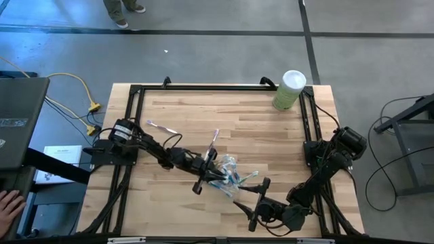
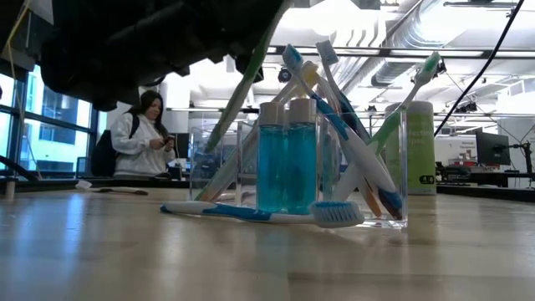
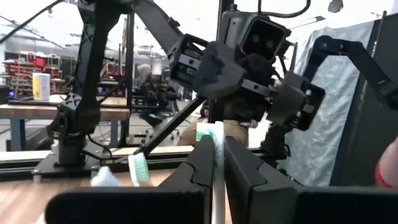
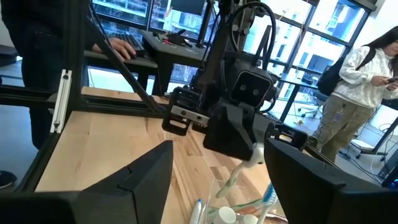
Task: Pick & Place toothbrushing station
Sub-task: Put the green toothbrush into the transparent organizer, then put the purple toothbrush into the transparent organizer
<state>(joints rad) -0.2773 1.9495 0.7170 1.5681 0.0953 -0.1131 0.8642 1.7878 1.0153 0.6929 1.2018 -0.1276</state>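
Note:
The clear plastic cup (image 1: 230, 169) (image 2: 368, 167) stands upright on the wooden table near its front middle. It holds several slim toothbrushes, and two small teal tubes (image 2: 287, 159) stand at its front. A blue toothbrush (image 2: 259, 213) lies flat on the table before the cup. My left gripper (image 1: 211, 161) (image 3: 216, 146) hovers just left of the cup, shut on a green-and-white toothbrush (image 2: 241, 92). My right gripper (image 1: 249, 192) (image 4: 217, 162) stands open near the front edge, just right of the cup and facing it, with nothing between its fingers. My left gripper pinches the toothbrush's slim shaft (image 3: 217, 163) between its two fingers. The fingers come from the table's left, slightly raised, and lie across the shaft. The brush is tilted and lifted off the table. Its lower end (image 4: 229, 182) slants down toward the cup; whether it is inside, I cannot tell.
A tall pale-green canister (image 1: 290, 88) with a white lid stands at the far right corner. One more toothbrush (image 1: 159, 127) lies on the table at the far left. A black frame rail (image 1: 217, 87) runs round the table. A person (image 2: 146, 134) stands in the room behind.

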